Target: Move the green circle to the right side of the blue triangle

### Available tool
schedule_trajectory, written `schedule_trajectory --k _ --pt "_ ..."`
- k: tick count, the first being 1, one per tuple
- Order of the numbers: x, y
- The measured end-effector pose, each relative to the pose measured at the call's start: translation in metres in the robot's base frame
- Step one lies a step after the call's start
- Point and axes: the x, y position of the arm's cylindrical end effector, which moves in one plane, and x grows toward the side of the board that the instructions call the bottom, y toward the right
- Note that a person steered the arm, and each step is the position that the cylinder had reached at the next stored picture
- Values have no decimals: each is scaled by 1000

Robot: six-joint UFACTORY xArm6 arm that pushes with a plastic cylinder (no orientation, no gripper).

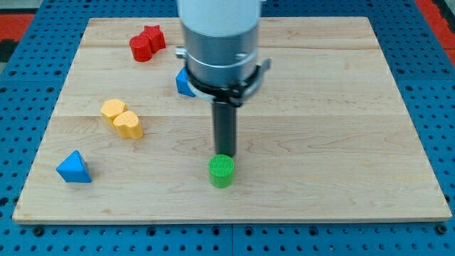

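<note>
End effector: a straight dark rod with no jaws to stand apart or together; its tip (225, 154) is set at the far edge of the green circle (221, 171), touching or just short of it. The green circle stands near the view's bottom centre of the desk (341, 142). The blue triangle (74, 168) lies well apart, at the view's lower left; a second blue block (184, 84) is partly hidden behind the arm. The circle is judged light, rigid and free-sliding. No hold is possible; contact is best made on its right flank, centred, since a round wall is likely to roll off the rod.
</note>
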Motion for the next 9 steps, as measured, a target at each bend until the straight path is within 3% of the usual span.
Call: schedule_trajectory --k 2,3,4,5,6,7,9 --pt "39 -7" --pt "34 -53" --pt "15 -59" --pt "22 -129" --pt "24 -150" --pt "43 -121" --pt "98 -133"
